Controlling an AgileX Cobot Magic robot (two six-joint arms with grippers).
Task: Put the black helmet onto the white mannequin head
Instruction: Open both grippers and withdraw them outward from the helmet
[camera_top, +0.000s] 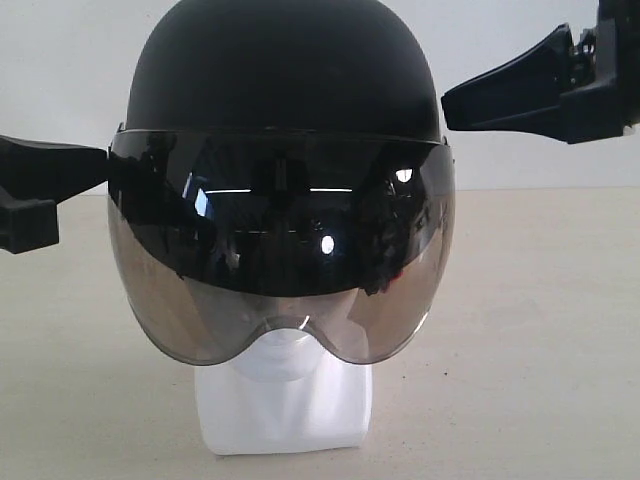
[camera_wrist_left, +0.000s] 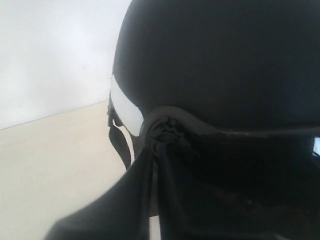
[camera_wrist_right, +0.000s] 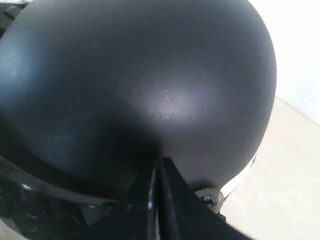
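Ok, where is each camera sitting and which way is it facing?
Exterior: level in front, facing the black helmet over the white mannequin head; left gripper and right gripper flank it.
Left wrist: behind the left gripper, facing the helmet's lower rim.
Right wrist: behind the right gripper, facing the helmet's shell.
Shared: all three show the helmet.

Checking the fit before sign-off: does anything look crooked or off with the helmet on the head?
Nothing stands out. The black helmet sits roughly level on the white mannequin head, its visor down over the face.
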